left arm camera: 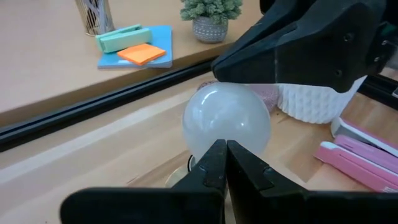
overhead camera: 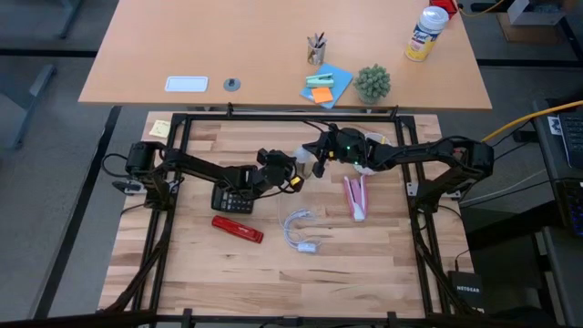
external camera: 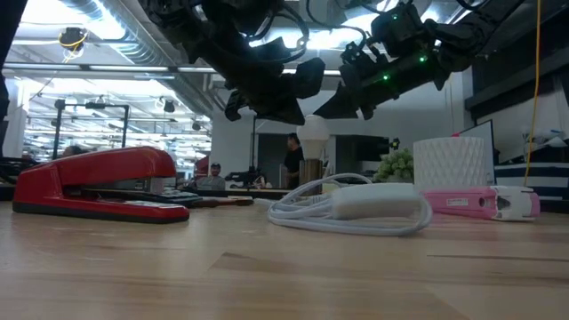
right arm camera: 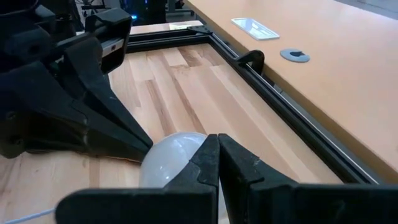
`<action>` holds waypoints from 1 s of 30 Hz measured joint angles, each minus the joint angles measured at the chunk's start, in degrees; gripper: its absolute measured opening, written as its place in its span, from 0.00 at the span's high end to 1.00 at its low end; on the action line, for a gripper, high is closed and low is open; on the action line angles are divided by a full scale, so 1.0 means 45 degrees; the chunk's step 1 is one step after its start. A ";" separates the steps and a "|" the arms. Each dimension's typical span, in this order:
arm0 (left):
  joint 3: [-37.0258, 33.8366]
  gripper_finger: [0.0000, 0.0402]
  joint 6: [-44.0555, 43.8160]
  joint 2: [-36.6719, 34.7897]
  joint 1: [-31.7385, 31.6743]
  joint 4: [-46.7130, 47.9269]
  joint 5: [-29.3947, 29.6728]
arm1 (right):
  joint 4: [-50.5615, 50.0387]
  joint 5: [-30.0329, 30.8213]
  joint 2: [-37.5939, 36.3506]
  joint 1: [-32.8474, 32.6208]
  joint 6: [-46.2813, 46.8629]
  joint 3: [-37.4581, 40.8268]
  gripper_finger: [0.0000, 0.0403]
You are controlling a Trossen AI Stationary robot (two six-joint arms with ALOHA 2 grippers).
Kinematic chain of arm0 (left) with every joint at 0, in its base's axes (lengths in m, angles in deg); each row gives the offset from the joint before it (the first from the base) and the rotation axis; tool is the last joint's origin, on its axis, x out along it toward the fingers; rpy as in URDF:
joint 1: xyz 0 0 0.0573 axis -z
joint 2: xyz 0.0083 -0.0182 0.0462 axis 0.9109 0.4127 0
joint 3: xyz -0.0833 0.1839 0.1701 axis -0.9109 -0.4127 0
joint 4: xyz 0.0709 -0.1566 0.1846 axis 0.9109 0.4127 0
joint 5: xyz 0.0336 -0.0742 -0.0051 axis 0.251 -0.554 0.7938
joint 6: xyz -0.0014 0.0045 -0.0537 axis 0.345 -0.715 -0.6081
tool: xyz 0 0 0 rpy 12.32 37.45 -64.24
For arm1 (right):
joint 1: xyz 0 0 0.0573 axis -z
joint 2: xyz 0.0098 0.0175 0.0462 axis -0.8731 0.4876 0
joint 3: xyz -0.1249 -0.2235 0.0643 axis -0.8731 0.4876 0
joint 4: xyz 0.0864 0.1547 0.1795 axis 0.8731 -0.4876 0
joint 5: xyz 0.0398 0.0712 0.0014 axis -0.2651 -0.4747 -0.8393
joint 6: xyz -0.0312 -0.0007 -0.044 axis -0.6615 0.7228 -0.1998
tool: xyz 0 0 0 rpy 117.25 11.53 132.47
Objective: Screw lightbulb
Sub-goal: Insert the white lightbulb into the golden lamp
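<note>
The lightbulb point(left arm camera: 227, 121), a white frosted globe, stands upright near the middle of the table, its neck point(external camera: 313, 164) pointing down; what it stands in is hidden behind the white cable. My left gripper point(left arm camera: 225, 149) is shut and meets the globe from the table's left. My right gripper point(right arm camera: 212, 144) is also shut and meets it from the right. In the low view both dark grippers point(external camera: 298, 111) point(external camera: 333, 108) slant down onto the globe point(external camera: 313, 132) from either side. My left gripper touches the bulb's globe high on its left side point(left arm camera: 214, 140) with the tips of its shut fingers, slanting down from the table's left. The bulb stays upright below it. My right gripper lays its shut fingertips against the globe's right side point(right arm camera: 189, 149), slanting down from the table's right. In the left wrist view its fingers point(left arm camera: 261, 65) lie over the globe's top.
A red stapler point(overhead camera: 237, 228) and a calculator point(overhead camera: 232, 199) lie under the left arm. A coiled white cable with adapter point(overhead camera: 301, 235) lies toward the near edge. A pink stapler point(overhead camera: 355, 196) and a white ribbed cup point(external camera: 453, 164) sit to the right.
</note>
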 joint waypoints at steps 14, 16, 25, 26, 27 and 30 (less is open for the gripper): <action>0.0000 1.00 0.0208 0.0005 0.0305 -0.0024 0.0179 | 0.0003 0.0342 0.0003 -0.0019 0.0057 0.0005 0.98; 0.0000 1.00 0.0204 0.0005 0.0458 -0.0024 0.0163 | 0.0059 0.0349 0.0003 -0.0016 0.0057 0.0009 0.98; 0.0000 1.00 0.0151 0.0005 0.0789 -0.0039 0.0082 | 0.0699 0.0425 0.0017 -0.0015 0.0057 0.0024 0.98; 0.0000 1.00 0.0151 0.0005 0.0786 -0.0039 0.0083 | 0.0699 0.0430 0.0017 -0.0015 0.0057 0.0024 0.98; 0.0000 1.00 0.0151 0.0005 0.0768 -0.0039 0.0081 | 0.0699 0.0430 0.0017 -0.0015 0.0057 0.0024 0.98; 0.0000 1.00 0.0150 0.0005 0.0754 -0.0039 0.0077 | 0.0809 0.0435 0.0022 -0.0010 0.0054 0.0029 0.98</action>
